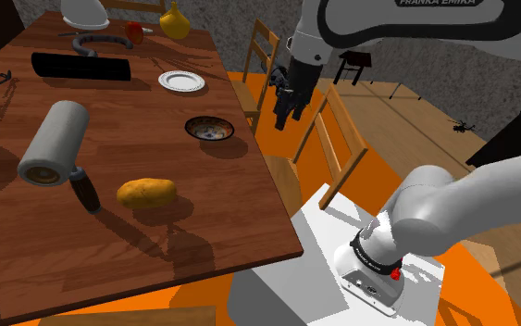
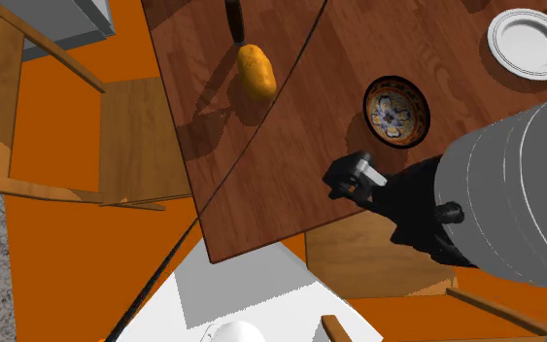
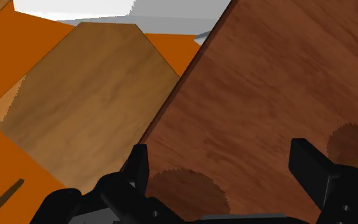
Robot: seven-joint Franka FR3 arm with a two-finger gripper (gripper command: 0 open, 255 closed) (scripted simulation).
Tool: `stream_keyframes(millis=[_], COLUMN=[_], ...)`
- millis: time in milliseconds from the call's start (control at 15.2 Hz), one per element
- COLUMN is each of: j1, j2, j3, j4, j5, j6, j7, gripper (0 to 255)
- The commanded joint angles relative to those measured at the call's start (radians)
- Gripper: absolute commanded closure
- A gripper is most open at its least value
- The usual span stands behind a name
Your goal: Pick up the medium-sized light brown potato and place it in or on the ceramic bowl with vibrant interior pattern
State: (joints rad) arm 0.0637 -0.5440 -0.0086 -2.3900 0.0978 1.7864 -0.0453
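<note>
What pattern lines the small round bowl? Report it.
Orange, cream and blue motif inside the small round bowl; clearest in second exterior view.

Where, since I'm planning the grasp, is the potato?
In the shoulder view the potato lies on the table, lower middle, just right of a dark handle.

The arm (image 1: pixel 452 199) was white and rounded, with dark joints and FRANKA EMIKA lettering (image 1: pixel 434 3). Its fingers (image 3: pixel 308 160) were black. A small red spot (image 1: pixel 395 273) marked its lower end.

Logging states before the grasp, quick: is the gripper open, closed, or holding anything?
The gripper is open, fingers apart, holding nothing; the potato lies well apart from it.
</note>
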Motion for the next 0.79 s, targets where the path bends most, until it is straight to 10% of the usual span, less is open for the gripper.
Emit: stream_keyframes(millis=[0,726], j1=[0.024,0.147], j2=[0.071,0.456], j3=[-0.015,-0.027], j4=[0.018,0.197], j5=[0.026,0.224], j6=[0.049,0.202], j7=[-0.066,-0.413], gripper=[0,0])
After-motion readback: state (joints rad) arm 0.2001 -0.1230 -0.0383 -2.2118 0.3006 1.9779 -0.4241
